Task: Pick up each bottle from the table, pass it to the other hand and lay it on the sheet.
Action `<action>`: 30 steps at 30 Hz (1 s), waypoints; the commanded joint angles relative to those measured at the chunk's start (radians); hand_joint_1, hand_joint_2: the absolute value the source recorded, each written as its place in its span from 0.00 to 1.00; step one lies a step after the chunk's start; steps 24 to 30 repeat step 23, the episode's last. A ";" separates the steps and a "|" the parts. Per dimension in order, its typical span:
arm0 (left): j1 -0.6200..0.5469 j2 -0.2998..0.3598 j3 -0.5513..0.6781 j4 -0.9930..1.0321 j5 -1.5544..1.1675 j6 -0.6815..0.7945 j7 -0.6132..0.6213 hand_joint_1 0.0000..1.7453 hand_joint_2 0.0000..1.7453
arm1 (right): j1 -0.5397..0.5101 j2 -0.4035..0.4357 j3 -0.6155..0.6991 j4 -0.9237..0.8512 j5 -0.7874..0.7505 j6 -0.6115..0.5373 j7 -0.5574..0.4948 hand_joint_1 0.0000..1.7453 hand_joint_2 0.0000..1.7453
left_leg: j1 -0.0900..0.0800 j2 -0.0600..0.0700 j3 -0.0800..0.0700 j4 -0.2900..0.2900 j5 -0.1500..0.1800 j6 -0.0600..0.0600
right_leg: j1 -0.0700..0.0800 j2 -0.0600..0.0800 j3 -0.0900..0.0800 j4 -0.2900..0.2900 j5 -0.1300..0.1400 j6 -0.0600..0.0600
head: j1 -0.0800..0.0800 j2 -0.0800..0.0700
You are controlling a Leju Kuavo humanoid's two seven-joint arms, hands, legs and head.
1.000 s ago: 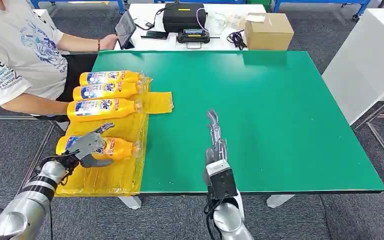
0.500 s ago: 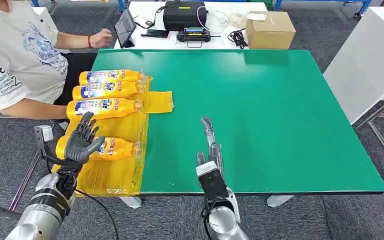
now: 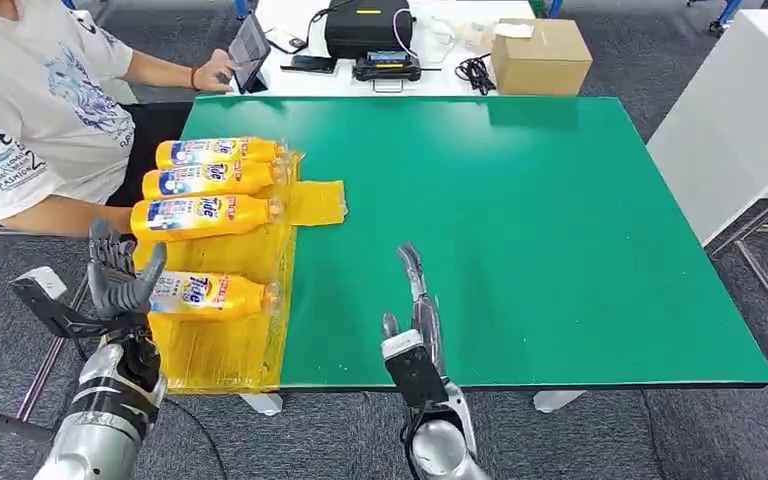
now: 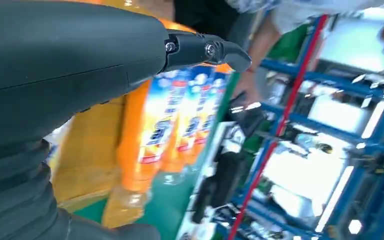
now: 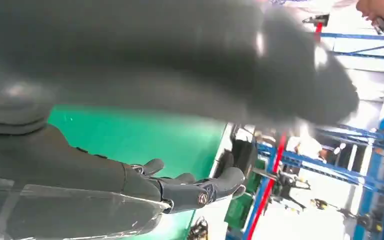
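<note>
Several yellow bottles lie side by side on the yellow sheet (image 3: 222, 352) at the table's left edge. The nearest bottle (image 3: 205, 294) lies apart from the other three (image 3: 205, 216). My left hand (image 3: 118, 273) is raised off the table's left edge, fingers spread and holding nothing, just left of the nearest bottle. In the left wrist view the bottles (image 4: 155, 131) lie past my left hand (image 4: 80, 60). My right hand (image 3: 416, 295) hovers over the green table (image 3: 520, 220) near its front edge, fingers stretched out and empty. The right wrist view has my right hand (image 5: 195, 190) above the green top.
A person (image 3: 30, 110) sits at the table's left, one hand on a tablet (image 3: 251, 50). Beyond the far edge a white table carries a black case (image 3: 367, 30), cables and a cardboard box (image 3: 540, 57). A white cabinet (image 3: 740, 120) stands at the right.
My left hand has risen from the nearest bottle and drawn back to the left, off the table, fingers spread. My right hand has pulled back slightly toward the front edge.
</note>
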 commanded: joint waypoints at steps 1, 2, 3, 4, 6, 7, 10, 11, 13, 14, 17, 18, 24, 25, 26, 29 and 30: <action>0.157 -0.105 -0.078 -0.416 -0.068 0.046 -0.012 0.00 1.00 | 0.081 -0.041 -0.083 -0.101 -0.095 -0.078 -0.081 0.00 1.00 | 0.001 -0.001 0.000 0.000 -0.002 -0.001 | 0.001 -0.002 0.001 -0.001 -0.002 -0.001 | 0.000 0.000; 0.168 -0.110 -0.085 -0.435 -0.070 0.053 -0.006 0.00 1.00 | 0.085 -0.043 -0.085 -0.107 -0.097 -0.075 -0.081 0.00 1.00 | 0.002 -0.001 0.002 0.001 -0.003 -0.001 | 0.002 -0.002 0.003 -0.001 -0.003 -0.001 | 0.000 0.000; 0.177 -0.115 -0.093 -0.449 -0.071 0.052 -0.007 0.00 1.00 | 0.086 -0.045 -0.088 -0.109 -0.097 -0.076 -0.082 0.00 1.00 | 0.001 -0.001 0.000 0.001 -0.002 -0.001 | 0.001 -0.002 0.001 -0.001 -0.002 -0.001 | 0.000 0.000; 0.204 -0.113 -0.121 -0.488 -0.075 0.044 -0.010 0.00 1.00 | 0.094 -0.038 -0.102 -0.118 -0.102 -0.094 -0.094 0.00 1.00 | 0.002 -0.002 0.002 0.001 -0.004 -0.001 | 0.002 -0.003 0.003 -0.001 -0.003 -0.001 | 0.000 0.000; 0.274 -0.126 -0.180 -0.584 -0.105 0.026 -0.036 0.00 1.00 | 0.114 -0.046 -0.118 -0.141 -0.110 -0.114 -0.108 0.00 1.00 | 0.001 -0.001 0.000 0.001 -0.004 -0.001 | 0.002 -0.001 0.001 -0.001 -0.003 -0.001 | 0.000 0.000; 0.324 -0.132 -0.220 -0.642 -0.111 0.018 -0.035 0.00 1.00 | 0.128 -0.048 -0.133 -0.152 -0.112 -0.121 -0.109 0.00 1.00 | 0.001 0.000 -0.002 0.001 -0.003 -0.001 | 0.001 0.000 -0.001 -0.001 -0.002 -0.001 | 0.000 0.000; 0.406 -0.132 -0.284 -0.708 -0.142 0.018 -0.043 0.00 1.00 | 0.155 -0.052 -0.160 -0.173 -0.119 -0.136 -0.127 0.00 1.00 | 0.000 0.001 -0.002 0.000 -0.004 -0.001 | 0.000 0.000 -0.002 -0.002 -0.002 -0.001 | 0.000 0.000; 0.412 -0.133 -0.287 -0.710 -0.144 0.020 -0.046 0.00 1.00 | 0.158 -0.054 -0.162 -0.175 -0.120 -0.135 -0.130 0.00 1.00 | 0.001 0.001 -0.001 0.000 -0.005 -0.001 | 0.001 0.000 0.000 -0.002 -0.003 -0.001 | 0.000 0.000; 0.445 -0.133 -0.312 -0.714 -0.158 0.015 -0.044 0.00 1.00 | 0.172 -0.048 -0.183 -0.179 -0.134 -0.140 -0.132 0.00 1.00 | 0.001 0.000 -0.001 0.001 -0.005 -0.001 | 0.001 -0.001 0.000 -0.002 -0.003 -0.002 | 0.000 0.000; 0.466 -0.134 -0.330 -0.711 -0.163 0.000 -0.021 0.00 1.00 | 0.180 -0.045 -0.194 -0.180 -0.135 -0.147 -0.132 0.00 1.00 | 0.000 0.000 -0.001 0.000 -0.005 -0.001 | 0.001 -0.001 -0.001 -0.002 -0.003 -0.001 | 0.000 0.000; 0.527 -0.151 -0.387 -0.680 -0.225 0.014 -0.008 0.00 1.00 | 0.206 -0.042 -0.216 -0.179 -0.158 -0.142 -0.139 0.00 1.00 | 0.000 0.000 -0.001 -0.001 -0.005 -0.002 | 0.000 -0.001 -0.001 -0.002 -0.002 -0.001 | 0.000 0.000; 0.534 -0.154 -0.393 -0.676 -0.230 0.019 -0.015 0.00 1.00 | 0.209 -0.043 -0.215 -0.182 -0.158 -0.141 -0.139 0.00 1.00 | -0.001 0.000 -0.001 -0.001 -0.005 -0.001 | 0.000 -0.001 -0.002 -0.002 -0.002 -0.001 | 0.000 0.000; 0.553 -0.161 -0.439 -0.673 -0.282 0.027 0.003 0.00 1.00 | 0.215 -0.030 -0.226 -0.170 -0.171 -0.149 -0.139 0.00 1.00 | 0.000 0.000 -0.002 0.000 -0.005 -0.001 | 0.000 -0.001 -0.002 -0.002 -0.002 -0.001 | 0.000 0.000; 0.553 -0.161 -0.439 -0.673 -0.282 0.027 0.003 0.00 1.00 | 0.215 -0.030 -0.226 -0.170 -0.171 -0.149 -0.139 0.00 1.00 | 0.000 0.000 -0.002 0.000 -0.005 -0.001 | 0.000 -0.001 -0.002 -0.002 -0.002 -0.001 | 0.000 0.000; 0.553 -0.161 -0.439 -0.673 -0.282 0.027 0.003 0.00 1.00 | 0.215 -0.030 -0.226 -0.170 -0.171 -0.149 -0.139 0.00 1.00 | 0.000 0.000 -0.002 0.000 -0.005 -0.001 | 0.000 -0.001 -0.002 -0.002 -0.002 -0.001 | 0.000 0.000; 0.553 -0.161 -0.439 -0.673 -0.282 0.027 0.003 0.00 1.00 | 0.215 -0.030 -0.226 -0.170 -0.171 -0.149 -0.139 0.00 1.00 | 0.000 0.000 -0.002 0.000 -0.005 -0.001 | 0.000 -0.001 -0.002 -0.002 -0.002 -0.001 | 0.000 0.000; 0.553 -0.161 -0.439 -0.673 -0.282 0.027 0.003 0.00 1.00 | 0.215 -0.030 -0.226 -0.170 -0.171 -0.149 -0.139 0.00 1.00 | 0.000 0.000 -0.002 0.000 -0.005 -0.001 | 0.000 -0.001 -0.002 -0.002 -0.002 -0.001 | 0.000 0.000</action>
